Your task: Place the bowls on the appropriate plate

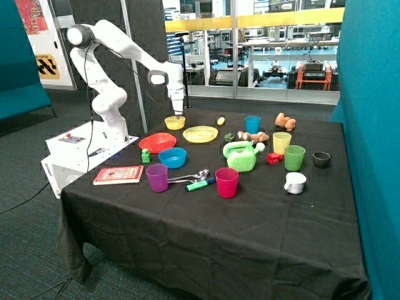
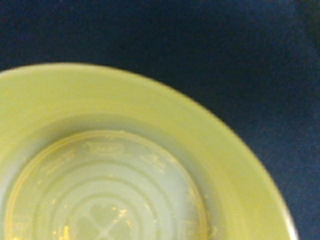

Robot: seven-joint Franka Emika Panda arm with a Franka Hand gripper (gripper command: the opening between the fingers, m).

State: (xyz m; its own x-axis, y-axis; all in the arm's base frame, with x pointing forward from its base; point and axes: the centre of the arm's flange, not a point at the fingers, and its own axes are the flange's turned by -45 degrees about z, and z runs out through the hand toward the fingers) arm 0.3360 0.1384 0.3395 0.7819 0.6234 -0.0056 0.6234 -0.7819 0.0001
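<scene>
The yellow bowl (image 1: pixel 174 122) stands on the black cloth at the back of the table, beside the flat yellow plate (image 1: pixel 200 134). My gripper (image 1: pixel 179 114) hangs straight down over the bowl's rim on the plate's side. In the wrist view the bowl's inside (image 2: pixel 100 190) fills the picture from very close, with black cloth beyond its rim. An orange-red shallow round dish (image 1: pixel 157 142) sits in front of the yellow bowl; I cannot tell whether it is a bowl, a plate, or one on the other. A blue bowl (image 1: pixel 172 157) lies just in front of it.
A purple cup (image 1: pixel 157 177), spoons (image 1: pixel 190 177) and a red cup (image 1: pixel 226 182) stand near the front. A green watering can (image 1: pixel 240 156), yellow cup (image 1: pixel 281 142), green cup (image 1: pixel 294 157) and blue cup (image 1: pixel 252 124) crowd the far side. A red book (image 1: pixel 119 174) lies at the corner.
</scene>
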